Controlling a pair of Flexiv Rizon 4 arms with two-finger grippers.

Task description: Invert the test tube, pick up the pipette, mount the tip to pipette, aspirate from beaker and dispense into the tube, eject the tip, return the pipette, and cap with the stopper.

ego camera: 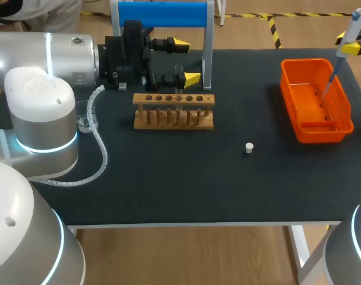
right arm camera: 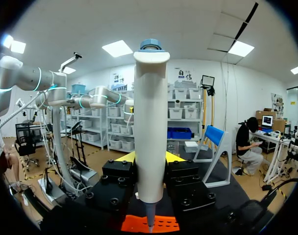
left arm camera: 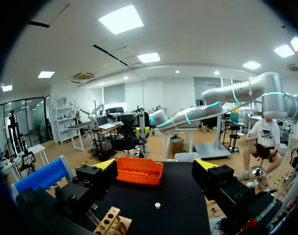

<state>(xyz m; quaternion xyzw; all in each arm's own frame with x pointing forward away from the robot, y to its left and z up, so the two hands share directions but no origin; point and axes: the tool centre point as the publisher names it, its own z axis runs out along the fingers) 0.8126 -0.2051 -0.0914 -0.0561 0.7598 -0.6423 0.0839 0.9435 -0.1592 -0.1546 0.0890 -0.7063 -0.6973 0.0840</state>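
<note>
Right jaws gripped the pipette by its body, tip above the bin; probably light, stiff, smooth plastic, best held mid-barrel. Left jaws stood open by the rack

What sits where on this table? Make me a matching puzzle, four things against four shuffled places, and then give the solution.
Things
1. pipette
2. stopper
3. wooden rack
4. beaker

Places
A. alone on the dark tabletop
B. beside the left arm, partly hidden by it
C. gripped by the right tool, above the orange basket
D. close by the left tool, whose fingers are open

Pairs: 1-C, 2-A, 3-D, 4-B
</note>
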